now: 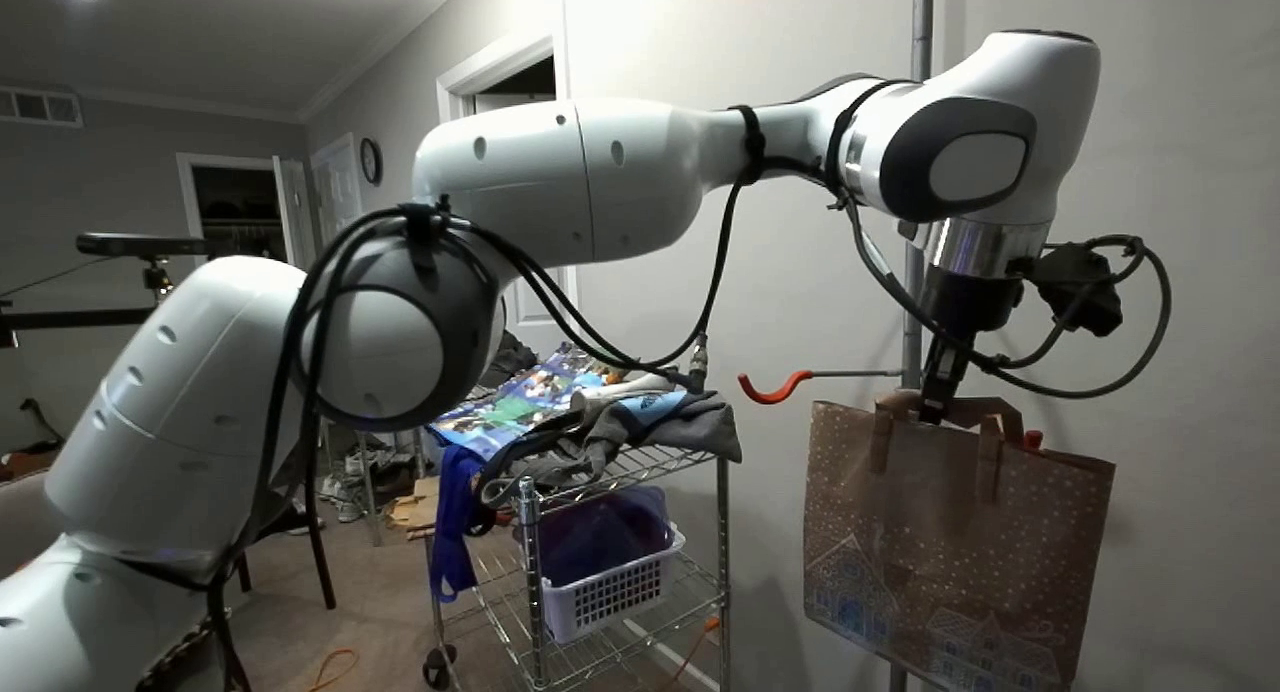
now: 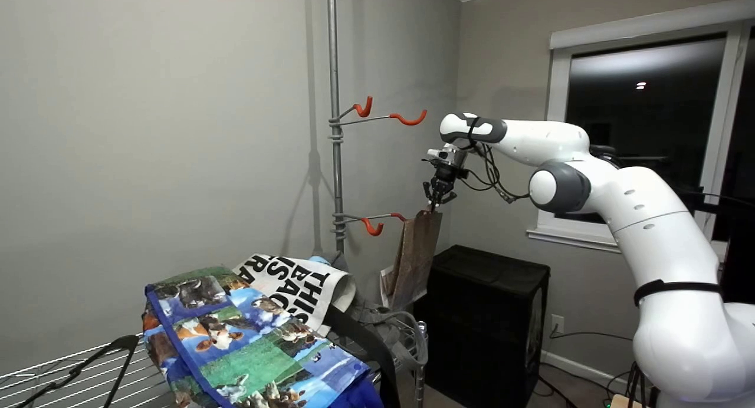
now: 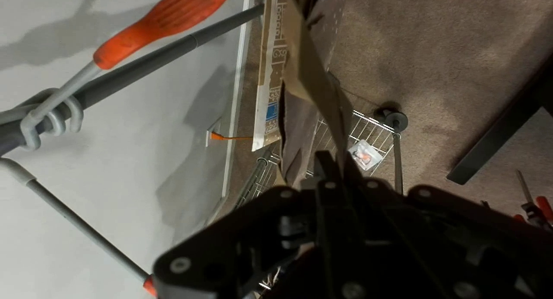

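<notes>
In an exterior view, the lower edge cuts off part of the bottom of the paper bag (image 1: 950, 542), which hides a stretch of the pole (image 1: 922, 22) and all but the tip of a red hook (image 1: 1033, 439). The cow-printed bag (image 2: 253, 361) is also cut off below. In the wrist view the gripper (image 3: 339, 169) is dark and blurred, so its exact contact with the handle (image 3: 304, 72) cannot be told. The content of the packet (image 3: 365, 155) is too small to recognise.

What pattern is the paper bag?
The bag has white dots above drawn houses, best in an exterior view.
</notes>
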